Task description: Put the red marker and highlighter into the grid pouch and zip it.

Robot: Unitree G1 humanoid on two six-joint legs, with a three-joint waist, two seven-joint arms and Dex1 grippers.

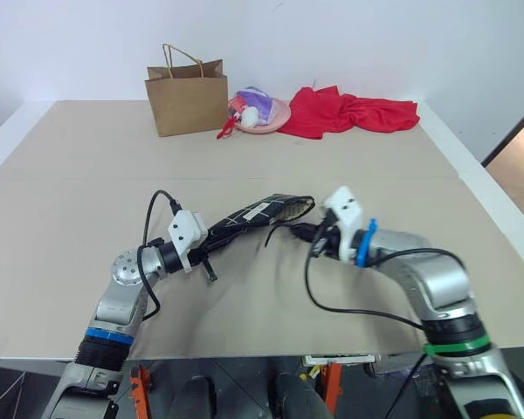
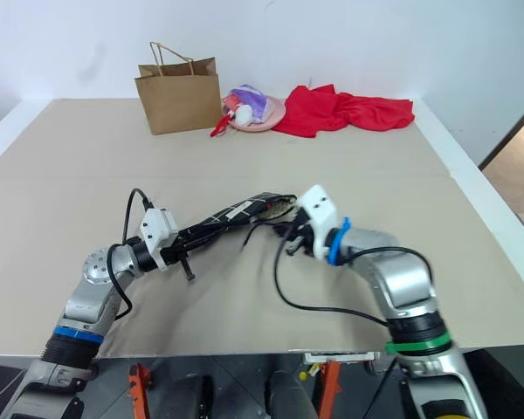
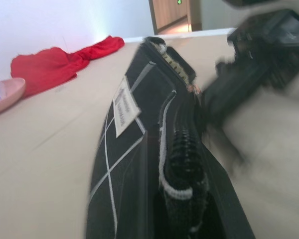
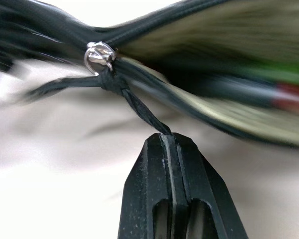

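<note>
Right gripper jaws pinch the zipper cord; left gripper jaws clamp the grid pouch.

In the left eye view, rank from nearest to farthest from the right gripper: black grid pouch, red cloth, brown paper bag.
1. Black grid-lined fabric pouch: beside the right gripper, which pinches its zipper cord.
2. Crumpled red cloth: far edge of the table, right of centre.
3. Brown paper bag: far edge, leftward.
</note>
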